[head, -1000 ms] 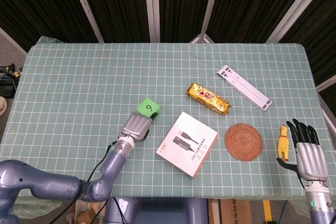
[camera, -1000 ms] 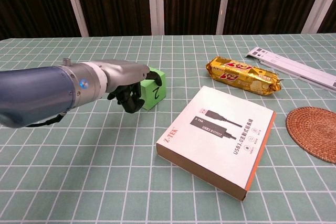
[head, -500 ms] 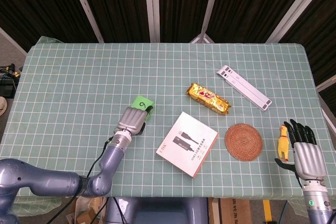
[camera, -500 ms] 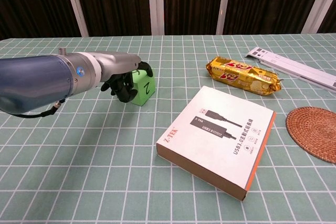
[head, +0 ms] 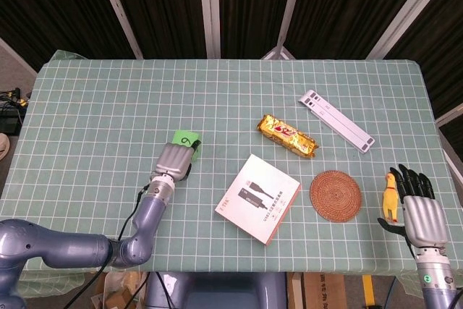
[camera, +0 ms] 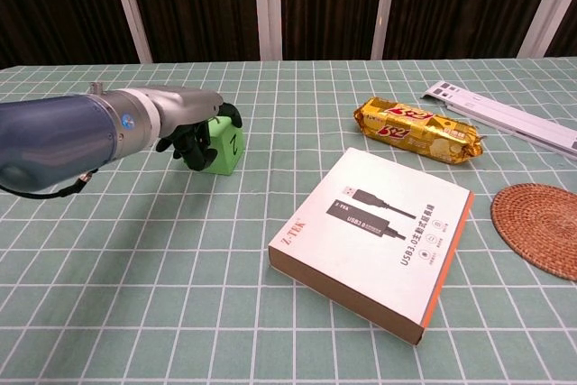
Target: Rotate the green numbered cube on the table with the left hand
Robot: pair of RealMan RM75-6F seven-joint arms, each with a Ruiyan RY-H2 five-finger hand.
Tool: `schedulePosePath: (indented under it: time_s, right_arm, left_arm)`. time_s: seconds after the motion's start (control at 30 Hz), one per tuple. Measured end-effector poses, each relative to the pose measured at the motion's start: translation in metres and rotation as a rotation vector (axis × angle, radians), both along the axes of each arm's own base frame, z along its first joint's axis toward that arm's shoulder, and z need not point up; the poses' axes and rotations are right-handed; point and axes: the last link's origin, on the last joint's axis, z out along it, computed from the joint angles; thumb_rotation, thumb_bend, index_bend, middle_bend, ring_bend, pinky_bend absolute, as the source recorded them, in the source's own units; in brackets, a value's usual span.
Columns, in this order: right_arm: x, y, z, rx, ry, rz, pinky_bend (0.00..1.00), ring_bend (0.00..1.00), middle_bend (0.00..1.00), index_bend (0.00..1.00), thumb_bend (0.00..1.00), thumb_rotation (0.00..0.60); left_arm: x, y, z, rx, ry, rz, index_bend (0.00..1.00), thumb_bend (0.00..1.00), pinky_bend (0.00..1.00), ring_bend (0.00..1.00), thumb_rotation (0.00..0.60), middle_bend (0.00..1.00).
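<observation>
One small green numbered cube [head: 186, 139] sits on the green checked tabletop [head: 108, 99], at about nine o'clock from the centre of the cloth. The head view shows a handwritten mark on its top face that reads as a 6 or a 9; the chest view shows a "2" on the side face [camera: 225, 145] turned toward the camera.

The left robot hand [head: 173, 160] reaches in from seven o'clock, forearm low over the tabletop and the back of the hand up. Its dark fingers [camera: 192, 143] are curled around the near and left sides of the cube and press against it, so the hand grips the cube where it rests.

The right robot hand [head: 422, 211] hovers at the four o'clock edge of the tabletop, palm down, its fingers stretched out and apart, holding nothing. Its fingertips lie just beside one yellow rubber chicken toy [head: 391, 196].

One flat white cardboard box with an orange edge [camera: 377, 238] lies near the middle of the tabletop, printed "Z-TEK" and "USB3.0", with a picture of a cable. The smaller print on it is too fine to read.

One gold foil snack packet with red lettering [camera: 416, 130] lies at twelve o'clock from the box; its wording is not legible.

One round brown woven coaster [head: 336, 195] rests at three o'clock from the box.

One long white plastic strip [head: 336, 121] lies at two o'clock, slanting toward the near right corner.
</observation>
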Motion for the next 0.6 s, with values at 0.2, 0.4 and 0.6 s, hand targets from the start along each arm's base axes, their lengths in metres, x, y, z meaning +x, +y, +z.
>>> schedulePosePath:
  time_s: [0.2, 0.4, 0.6]
  right_arm:
    - [0.000, 0.000, 0.001, 0.000, -0.001, -0.001, 0.00, 0.00, 0.00, 0.05, 0.07, 0.600]
    - [0.001, 0.000, 0.000, 0.004, 0.000, 0.000, 0.00, 0.00, 0.00, 0.05, 0.07, 0.600]
    - [0.001, 0.000, 0.000, 0.002, -0.001, 0.000, 0.00, 0.00, 0.00, 0.05, 0.07, 0.600]
  left_arm:
    - [-0.010, -0.003, 0.007, -0.003, 0.004, 0.011, 0.15, 0.70, 0.72, 0.68, 0.600, 0.76]
    - [-0.012, -0.004, 0.015, 0.017, -0.007, 0.011, 0.15, 0.70, 0.72, 0.68, 0.600, 0.76]
    - [-0.002, -0.009, 0.019, -0.011, -0.145, 0.035, 0.16, 0.68, 0.72, 0.66, 0.600, 0.73]
